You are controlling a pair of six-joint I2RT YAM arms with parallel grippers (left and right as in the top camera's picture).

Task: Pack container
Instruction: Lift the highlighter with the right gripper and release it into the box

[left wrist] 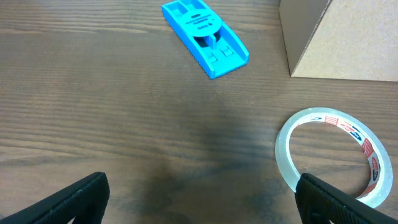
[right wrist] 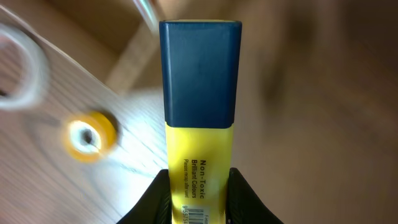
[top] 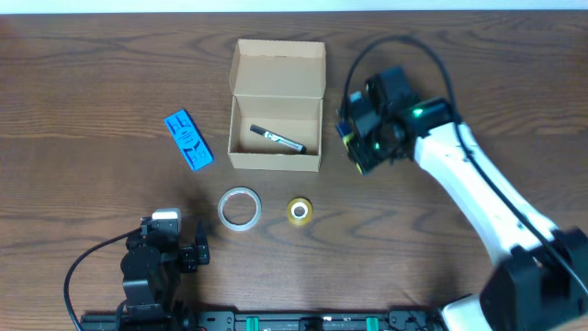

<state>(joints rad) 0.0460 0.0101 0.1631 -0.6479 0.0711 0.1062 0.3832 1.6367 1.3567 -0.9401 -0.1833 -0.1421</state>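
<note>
Right gripper jaws pinch a yellow highlighter, just right of the container. Left gripper jaws spread, near the clear tape roll. Container sits lid-open mid-table, black marker inside.

Overhead and left wrist views: we are seeing even light and sharp detail. Right wrist view: everything behind the highlighter is blurring; glare is brightening the table toward seven o'clock.
</note>
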